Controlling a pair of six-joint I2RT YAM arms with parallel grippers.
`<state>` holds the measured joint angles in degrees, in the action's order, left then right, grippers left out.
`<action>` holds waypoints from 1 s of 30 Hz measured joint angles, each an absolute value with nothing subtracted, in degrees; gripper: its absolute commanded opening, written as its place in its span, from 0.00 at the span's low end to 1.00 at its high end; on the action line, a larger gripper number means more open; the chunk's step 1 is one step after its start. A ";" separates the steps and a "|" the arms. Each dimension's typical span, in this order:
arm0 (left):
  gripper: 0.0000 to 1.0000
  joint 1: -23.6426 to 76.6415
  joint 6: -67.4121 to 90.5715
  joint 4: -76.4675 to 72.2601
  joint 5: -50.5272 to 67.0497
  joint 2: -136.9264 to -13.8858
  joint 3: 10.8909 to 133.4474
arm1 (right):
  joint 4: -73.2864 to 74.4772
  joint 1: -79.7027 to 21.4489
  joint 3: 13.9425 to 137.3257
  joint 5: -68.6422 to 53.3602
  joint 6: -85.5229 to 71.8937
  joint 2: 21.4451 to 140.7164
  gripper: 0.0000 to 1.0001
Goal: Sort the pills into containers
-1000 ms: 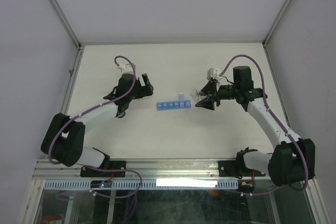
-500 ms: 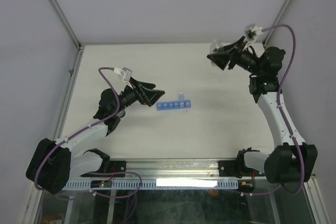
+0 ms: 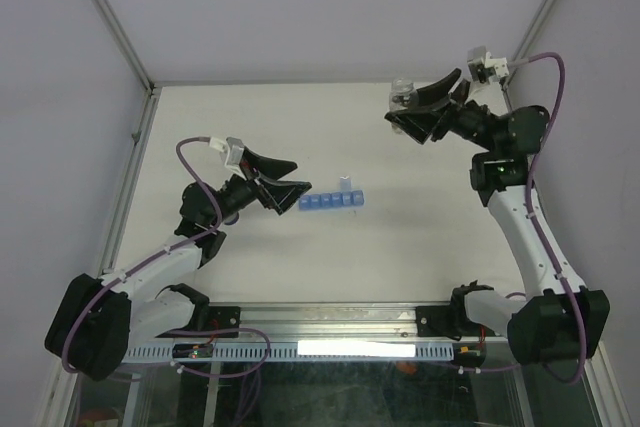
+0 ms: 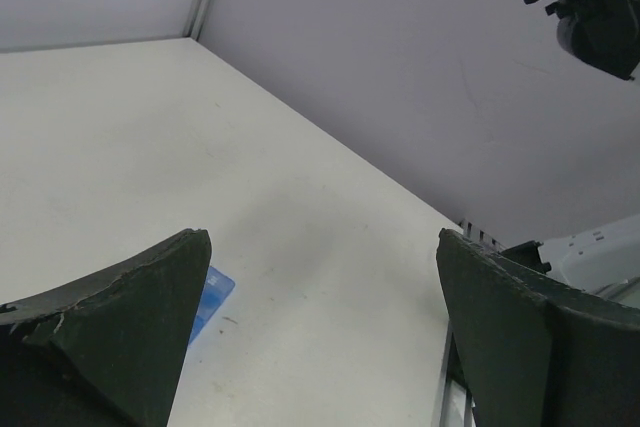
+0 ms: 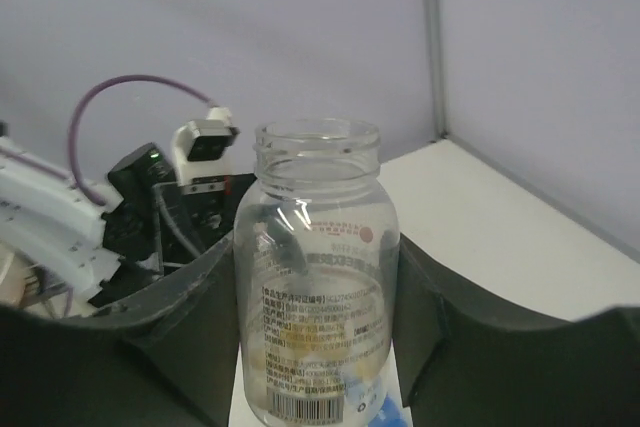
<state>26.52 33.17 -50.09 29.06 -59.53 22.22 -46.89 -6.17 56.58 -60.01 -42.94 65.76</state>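
On the white table (image 3: pixel 420 247) the blue pill organizer (image 3: pixel 332 201) lies beside the wide-open left gripper (image 3: pixel 295 185), likely ready to steady it. The right gripper (image 3: pixel 412 107) clamps the uncapped bottle (image 5: pixel 315 277) upright so no pills (image 5: pixel 300 345) spill.

The containers (image 3: pixel 332 201) are coloured blue, the table (image 3: pixel 300 137) white, and the bottle (image 5: pixel 318 277) clear with printed lettering.

A blue compartment strip (image 3: pixel 332 201) lies on the white table (image 3: pixel 250 137).
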 measured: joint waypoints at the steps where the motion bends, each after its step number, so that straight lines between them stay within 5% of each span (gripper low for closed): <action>1: 0.99 26.52 33.17 -50.37 29.08 -60.12 22.22 | -39.79 -6.44 57.23 -58.59 -37.10 64.99 0.00; 15: 0.99 26.52 28.95 -44.47 19.97 -63.31 19.42 | 20.27 -14.90 54.39 -57.89 39.68 69.25 0.00; 30: 0.99 26.52 24.60 -44.84 18.57 -65.32 14.13 | 30.35 -26.37 60.66 -34.57 52.66 93.14 0.01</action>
<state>26.52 24.60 -44.84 18.57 -65.32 14.13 30.35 -26.37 60.66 -34.57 52.66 93.14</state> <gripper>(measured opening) 0.990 0.544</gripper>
